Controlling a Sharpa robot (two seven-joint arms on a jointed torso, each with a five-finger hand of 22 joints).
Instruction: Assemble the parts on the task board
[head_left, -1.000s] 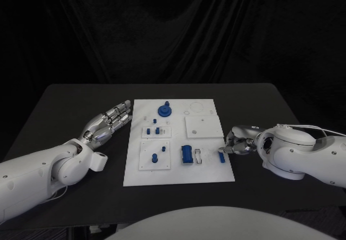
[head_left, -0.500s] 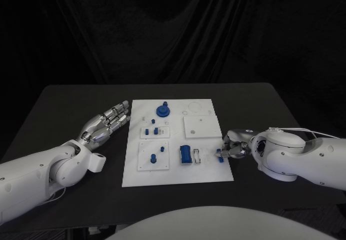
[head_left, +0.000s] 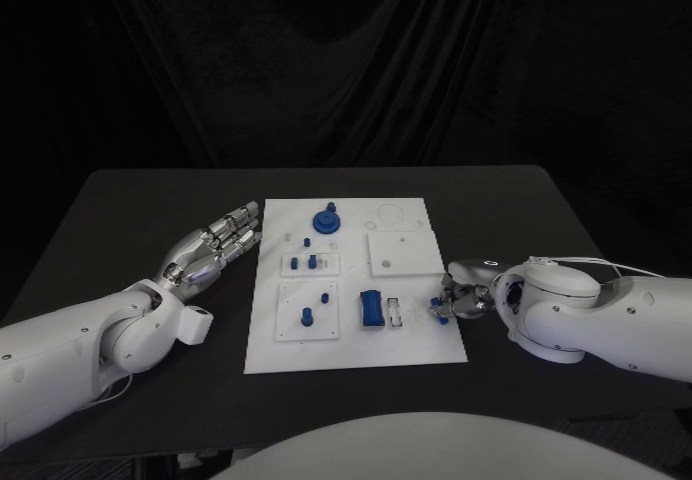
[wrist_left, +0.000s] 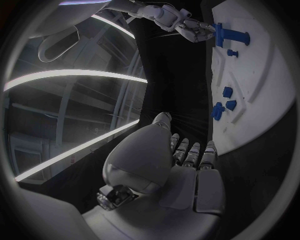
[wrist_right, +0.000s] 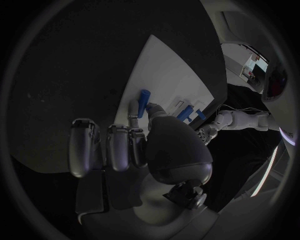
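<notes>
The black table (head_left: 144, 210) carries the white task board (head_left: 411, 345) at its middle, with wide bare table on both sides and toward the far edge. The left hand (head_left: 214, 245) is held above the table just beside the board's left edge, fingers straight and slightly apart, holding nothing. The right hand (head_left: 459, 297) sits at the board's right edge, fingers curled, tips touching a small blue part (wrist_right: 143, 102) lying there; whether it grips the part cannot be told. Other blue parts (head_left: 374, 307) stand mid-board.
</notes>
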